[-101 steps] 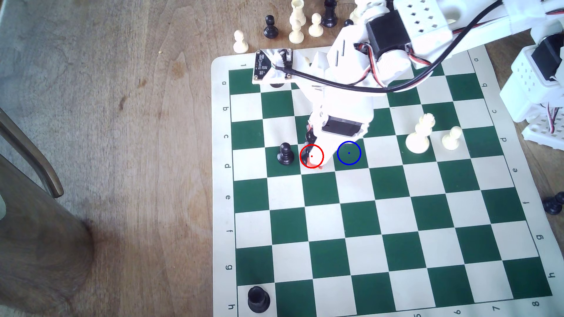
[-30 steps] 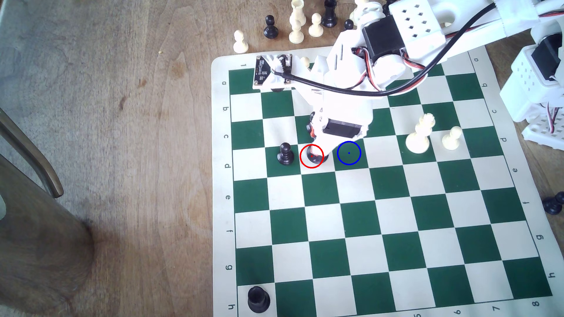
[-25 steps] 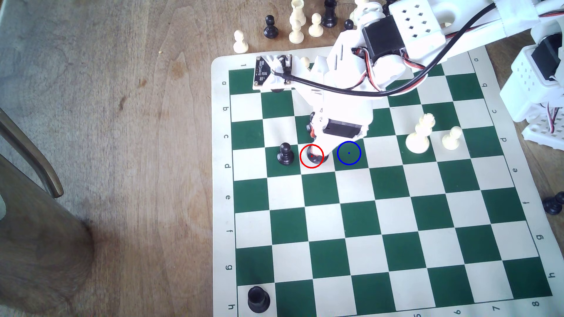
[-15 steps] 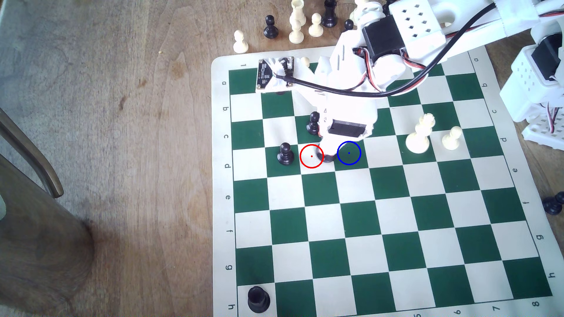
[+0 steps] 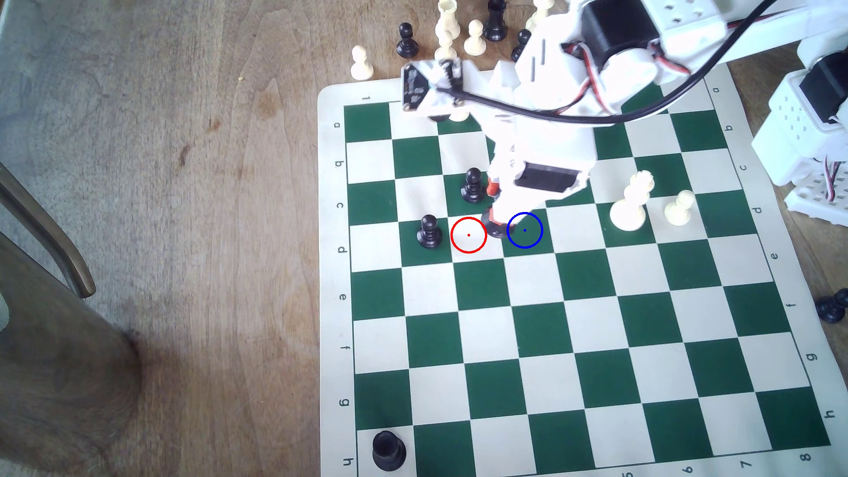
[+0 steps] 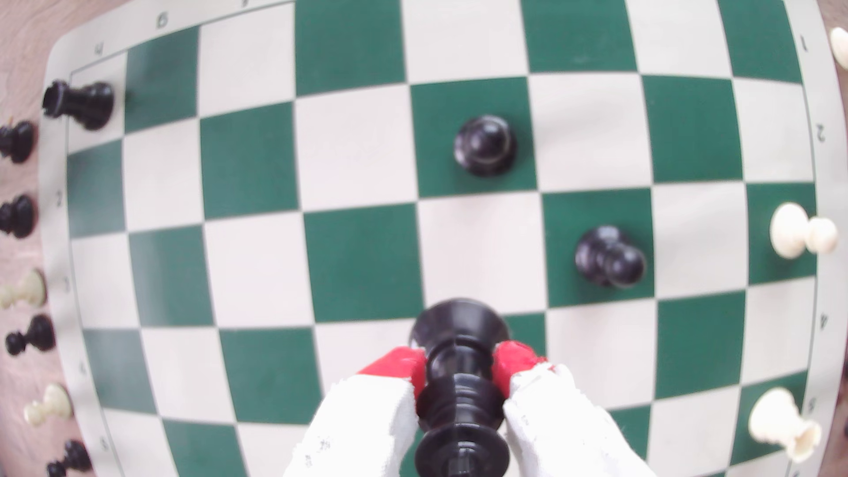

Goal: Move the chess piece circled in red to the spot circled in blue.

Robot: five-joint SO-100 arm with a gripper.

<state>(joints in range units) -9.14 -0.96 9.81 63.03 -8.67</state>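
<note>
The tall black chess piece is clamped by its slim body between my gripper's red-tipped white fingers. My gripper is shut on it. In the exterior view the piece's round base sits over the border between the red-ringed cream square, now bare, and the spot, a dark green square with a blue ring and dot. I cannot tell whether the base touches the board. The arm hides the piece's top in the exterior view.
Two black pawns stand close on the exterior view's left of the gripper. A black rook sits at the board's near corner. Two white pieces stand to the right. Several spare pieces lie beyond the board's far edge.
The gripper has carried the black piece out of the red ring toward the exterior view's right, up to the blue ring's edge. The arm swung right, uncovering the pawn behind it.
</note>
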